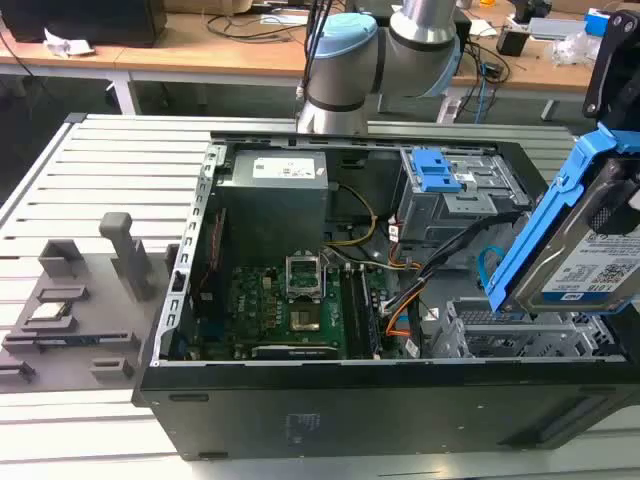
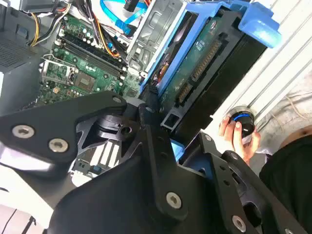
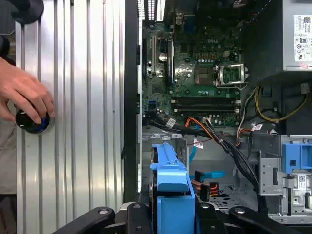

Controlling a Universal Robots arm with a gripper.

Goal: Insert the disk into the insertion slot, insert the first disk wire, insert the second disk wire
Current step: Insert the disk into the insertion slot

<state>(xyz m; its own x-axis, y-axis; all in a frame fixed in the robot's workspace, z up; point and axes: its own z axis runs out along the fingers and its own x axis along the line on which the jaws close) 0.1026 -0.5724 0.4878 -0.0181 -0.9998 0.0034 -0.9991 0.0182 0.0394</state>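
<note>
The end effector (image 3: 170,217) is gripping the disk (image 1: 588,255), its jaws closed on the sides of the bright blue caddy that frames the grey drive. In the exterior view the disk is hanging tilted at the frame's right edge, label facing outward, with its lower corner dipping toward the insertion slot (image 1: 510,338), the silver perforated cage in the lower right corner of the open computer case (image 1: 190,260). The disk is sitting above that cage and is not yet seated in it. Behind the cage, toward the upper right of the exterior view, the taller grey bay (image 1: 455,190) with blue latches is standing inside the case. A blue flat cable (image 1: 487,268) is curling just beside the disk's lower edge, and an orange cable (image 1: 396,326) is lying near the green motherboard (image 1: 295,305) in the middle of the case. The grey power supply (image 1: 275,195) is occupying the case's upper left part. The robot arm (image 1: 365,60) is rising behind the case at the top centre. The case is lying on a slatted metal table (image 1: 90,160), where grey fixtures (image 1: 120,255) are standing at the exterior view's left. In the first wrist view a person's hand (image 3: 24,90) is resting on a round black knob (image 3: 33,122) with a blue ring, set on the table outside the case.
</note>
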